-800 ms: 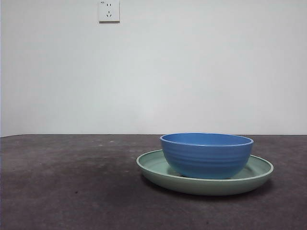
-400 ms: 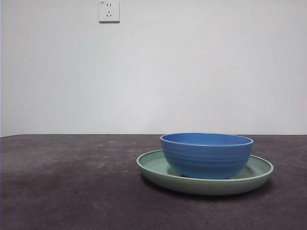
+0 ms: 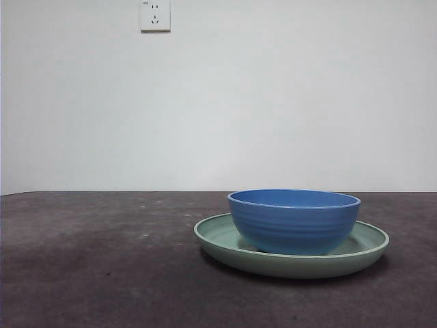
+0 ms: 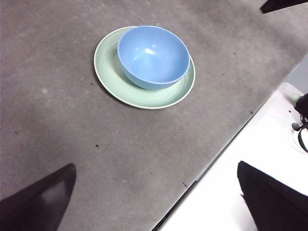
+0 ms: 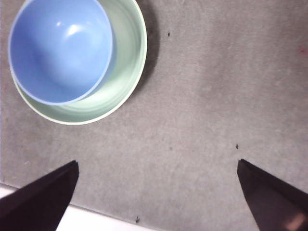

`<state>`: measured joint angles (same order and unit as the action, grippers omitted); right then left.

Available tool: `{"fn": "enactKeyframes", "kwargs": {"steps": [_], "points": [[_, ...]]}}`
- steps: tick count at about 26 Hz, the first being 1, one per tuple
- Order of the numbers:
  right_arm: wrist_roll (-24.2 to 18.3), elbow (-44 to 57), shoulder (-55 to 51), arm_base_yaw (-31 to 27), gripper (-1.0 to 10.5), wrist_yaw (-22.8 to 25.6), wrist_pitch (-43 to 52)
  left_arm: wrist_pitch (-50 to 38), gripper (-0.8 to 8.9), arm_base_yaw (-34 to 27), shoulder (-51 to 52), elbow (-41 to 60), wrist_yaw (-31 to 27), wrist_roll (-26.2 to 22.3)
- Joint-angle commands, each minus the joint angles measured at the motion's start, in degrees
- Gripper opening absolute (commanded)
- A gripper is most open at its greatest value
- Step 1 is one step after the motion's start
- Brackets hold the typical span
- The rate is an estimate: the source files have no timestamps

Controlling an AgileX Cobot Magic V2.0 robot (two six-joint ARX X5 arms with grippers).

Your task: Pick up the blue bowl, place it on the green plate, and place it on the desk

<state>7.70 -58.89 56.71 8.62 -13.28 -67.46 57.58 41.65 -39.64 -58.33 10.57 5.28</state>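
The blue bowl (image 3: pixel 294 220) rests upright inside the green plate (image 3: pixel 218 236), which lies on the dark desk (image 3: pixel 102 260) right of centre in the front view. From above, the left wrist view shows the bowl (image 4: pixel 153 56) on the plate (image 4: pixel 108 67), far from my open left gripper (image 4: pixel 156 192), which holds nothing. My right gripper (image 5: pixel 156 192) is open too and empty, raised over the desk, with the bowl (image 5: pixel 60 50) and plate (image 5: pixel 127 72) off to one side of it.
A white wall with a socket (image 3: pixel 155 15) stands behind the desk. The desk's edge and a white surface (image 4: pixel 240 192) beyond it show in the left wrist view, with cables (image 4: pixel 301 120) on it.
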Motion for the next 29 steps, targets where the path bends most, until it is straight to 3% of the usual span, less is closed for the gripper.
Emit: {"fn": "enactKeyframes", "kwargs": {"steps": [1, 6, 11, 22, 29], "points": [[-0.3, -0.9, 4.7, 0.3, 5.5, -0.6, 1.0, -0.6, 5.63, 0.3, -0.2, -0.6, -0.1, -0.1], [-1.0, -0.9, 14.5, 1.0, 5.5, -0.5, 2.6, -1.2, 5.63, 0.3, -0.2, -0.6, -0.1, -0.1], [-2.8, -0.9, 23.2, 1.2, 5.5, -0.2, 11.6, -1.6, 5.63, 0.3, -0.2, -0.6, -0.1, 0.0], [-2.9, -0.9, 34.4, 1.1, 5.3, -0.4, 23.2, -1.5, 5.63, 0.3, -0.2, -0.6, -0.1, 0.3], [-3.9, -0.9, 37.5, 1.1, 4.7, -6.0, 30.1, -1.5, 5.63, 0.3, -0.2, -0.6, -0.1, 0.3]]}}
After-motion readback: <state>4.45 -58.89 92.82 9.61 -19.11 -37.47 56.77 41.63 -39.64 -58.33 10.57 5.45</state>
